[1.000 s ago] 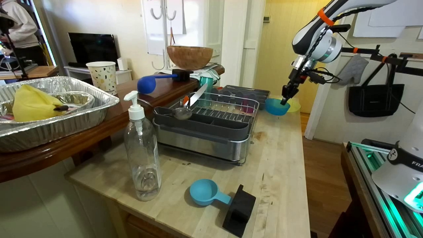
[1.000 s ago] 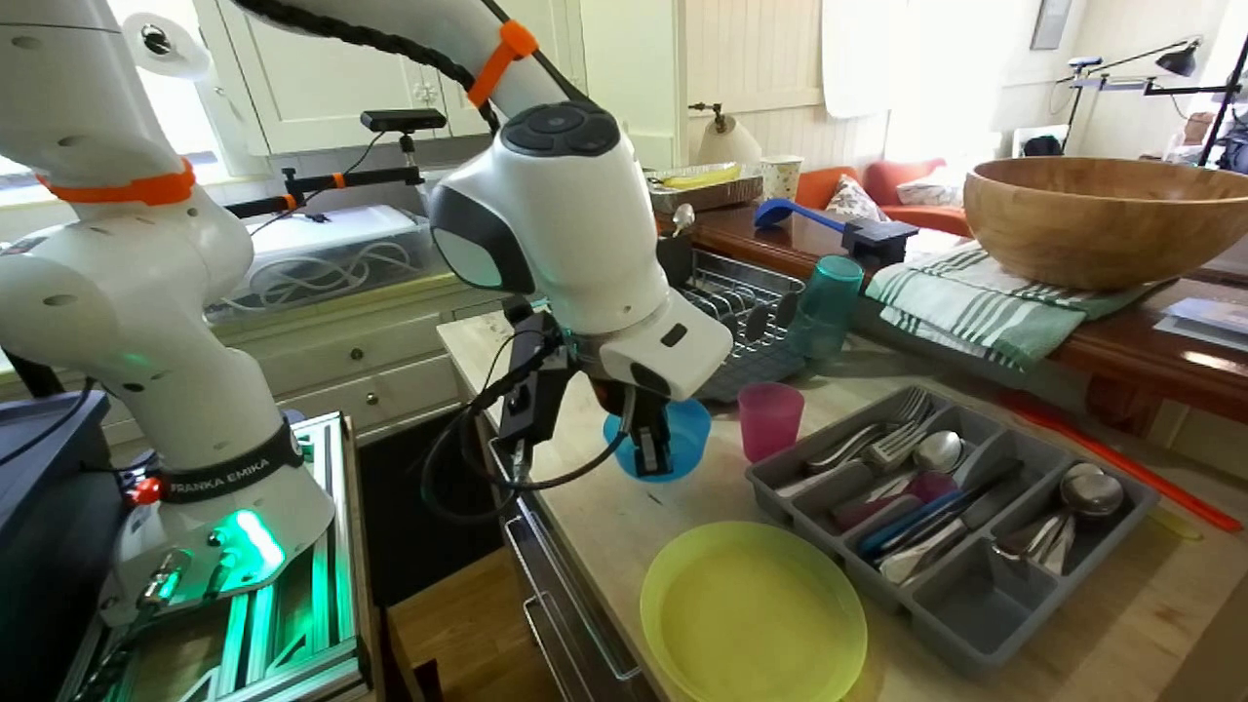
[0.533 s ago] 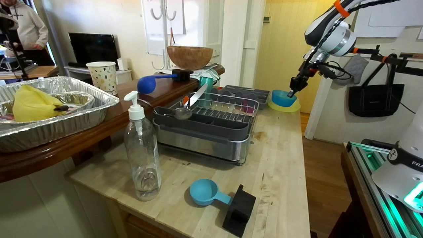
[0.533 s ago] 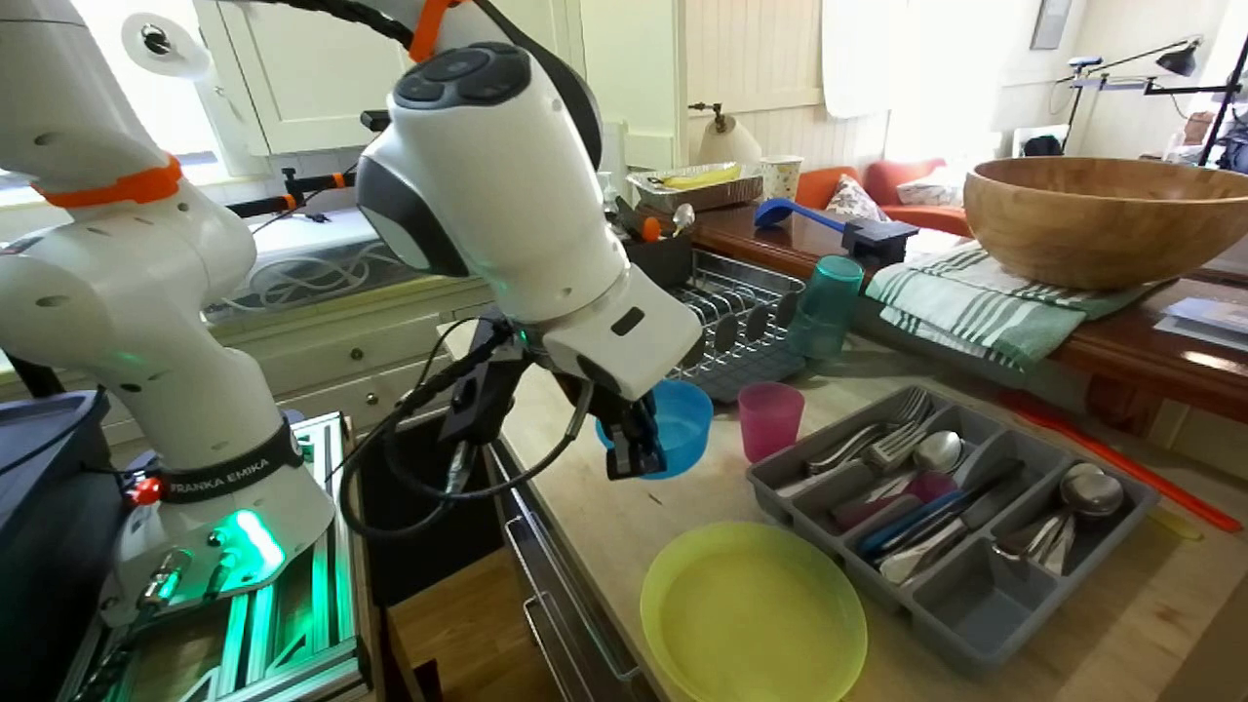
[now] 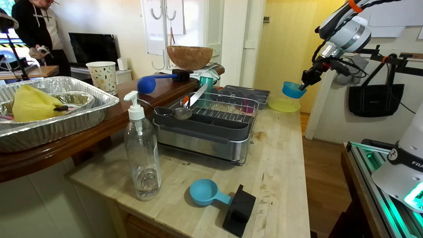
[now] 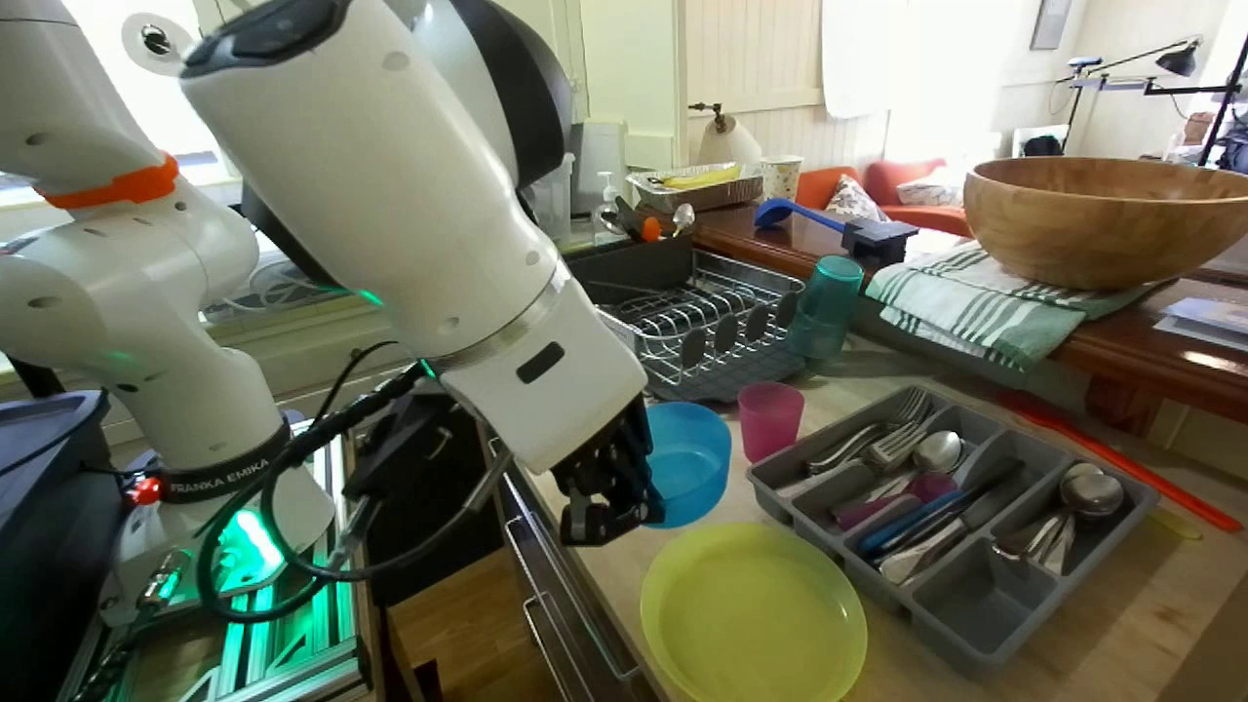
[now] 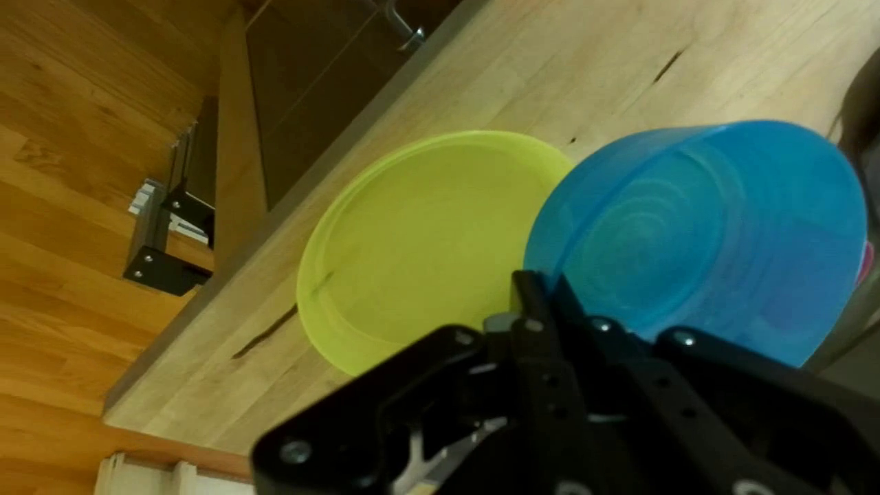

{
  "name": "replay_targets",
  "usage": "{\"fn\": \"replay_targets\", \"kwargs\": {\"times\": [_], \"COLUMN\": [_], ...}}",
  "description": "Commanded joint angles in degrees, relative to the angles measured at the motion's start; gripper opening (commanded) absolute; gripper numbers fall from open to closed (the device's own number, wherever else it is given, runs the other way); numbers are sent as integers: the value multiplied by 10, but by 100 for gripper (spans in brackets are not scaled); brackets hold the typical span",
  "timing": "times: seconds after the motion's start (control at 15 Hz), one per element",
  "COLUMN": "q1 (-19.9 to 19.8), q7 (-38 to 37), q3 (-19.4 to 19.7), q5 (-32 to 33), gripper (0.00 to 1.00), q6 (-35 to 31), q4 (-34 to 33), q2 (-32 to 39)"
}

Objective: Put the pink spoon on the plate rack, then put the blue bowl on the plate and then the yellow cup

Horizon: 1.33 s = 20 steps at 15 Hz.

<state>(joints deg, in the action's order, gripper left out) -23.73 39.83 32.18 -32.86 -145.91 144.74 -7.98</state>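
Fingers [image 7: 530, 302] grip blue bowl [image 7: 701, 234], clear in wrist view.

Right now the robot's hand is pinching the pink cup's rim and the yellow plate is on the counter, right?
Wrong item: the wrist view shows the hand pinching the blue bowl by its rim. The yellow plate is on the counter.

In an exterior view, the cutlery tray [image 6: 985, 606] lies right of the plate [image 6: 756, 614] on the countertop [image 6: 1160, 575]; behind the plate stands the cup [image 6: 770, 424], then the dish rack [image 6: 725, 332]. The bowl [image 6: 690, 466] hangs above the countertop, left of the cup.
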Motion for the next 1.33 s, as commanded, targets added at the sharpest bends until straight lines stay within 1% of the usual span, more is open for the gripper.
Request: {"fn": "replay_targets", "kwargs": {"times": [0.0, 0.27, 0.53, 0.93, 1.27], "q1": [8, 11, -9, -49, -81], "q7": [13, 27, 32, 16, 4], "q3": [20, 19, 7, -18, -35], "q5": [-38, -92, -117, -96, -82], "gripper": [1, 1, 1, 1, 1], "q6": [23, 41, 72, 119, 122], "q4": [-35, -74, -103, -143, -166], "q2": [27, 67, 118, 180, 209]}}
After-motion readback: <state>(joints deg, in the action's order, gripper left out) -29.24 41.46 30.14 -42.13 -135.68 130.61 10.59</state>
